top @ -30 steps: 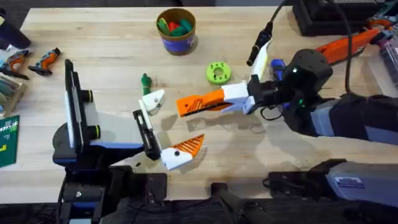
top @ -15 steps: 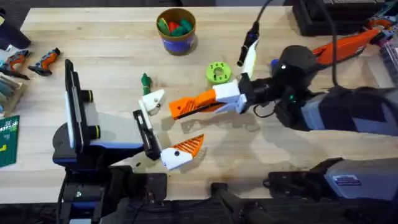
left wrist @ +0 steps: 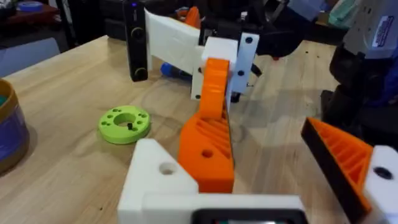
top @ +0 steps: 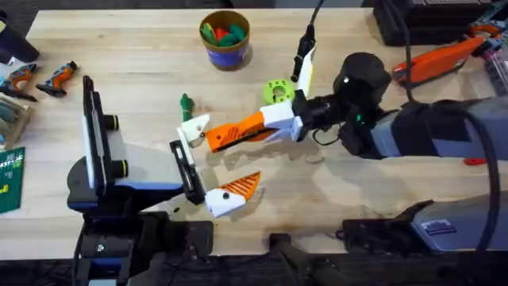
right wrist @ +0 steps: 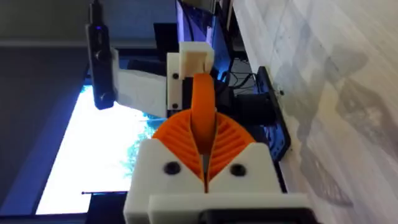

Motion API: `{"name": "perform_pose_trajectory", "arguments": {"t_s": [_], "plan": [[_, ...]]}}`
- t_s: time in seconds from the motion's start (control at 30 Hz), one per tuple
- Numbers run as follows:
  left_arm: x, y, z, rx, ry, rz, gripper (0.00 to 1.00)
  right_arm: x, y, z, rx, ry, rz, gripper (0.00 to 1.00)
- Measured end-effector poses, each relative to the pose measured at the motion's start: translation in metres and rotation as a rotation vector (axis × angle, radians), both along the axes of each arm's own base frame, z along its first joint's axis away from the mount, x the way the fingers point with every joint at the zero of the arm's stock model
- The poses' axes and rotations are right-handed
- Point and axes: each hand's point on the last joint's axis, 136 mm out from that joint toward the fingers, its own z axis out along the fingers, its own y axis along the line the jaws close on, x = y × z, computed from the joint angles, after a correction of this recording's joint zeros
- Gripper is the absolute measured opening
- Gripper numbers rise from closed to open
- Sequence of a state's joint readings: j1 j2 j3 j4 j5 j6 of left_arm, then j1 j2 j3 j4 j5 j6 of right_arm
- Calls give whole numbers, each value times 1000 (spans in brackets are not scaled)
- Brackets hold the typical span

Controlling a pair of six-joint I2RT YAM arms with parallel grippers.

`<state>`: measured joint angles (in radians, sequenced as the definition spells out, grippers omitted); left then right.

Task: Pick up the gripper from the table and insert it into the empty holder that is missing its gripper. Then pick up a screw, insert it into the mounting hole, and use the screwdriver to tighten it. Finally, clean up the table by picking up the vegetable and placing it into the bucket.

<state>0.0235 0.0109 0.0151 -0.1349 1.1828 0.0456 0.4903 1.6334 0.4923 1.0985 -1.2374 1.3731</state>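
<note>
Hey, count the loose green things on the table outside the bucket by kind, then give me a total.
Green disc: 1
Slender green toy vegetable: 1
Green packet: 1
Total: 3
The green toys grouped in the bucket are not counted.
</note>
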Motion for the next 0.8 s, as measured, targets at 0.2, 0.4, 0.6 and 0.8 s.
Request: {"name": "perform_pose_trajectory", "arguments": {"t_s": [0.2,0.4,0.6,0.8], "plan": [[0,0,0,0,0,0,985,-5,7,0,7,-14,22,11],[0,0,0,0,0,2,985,-5,8,3,16,-33,26,11],[0,0,0,0,0,2,985,-3,9,4,19,-44,15,11],[0,0,0,0,0,2,985,2,10,4,18,-49,-13,11]]}}
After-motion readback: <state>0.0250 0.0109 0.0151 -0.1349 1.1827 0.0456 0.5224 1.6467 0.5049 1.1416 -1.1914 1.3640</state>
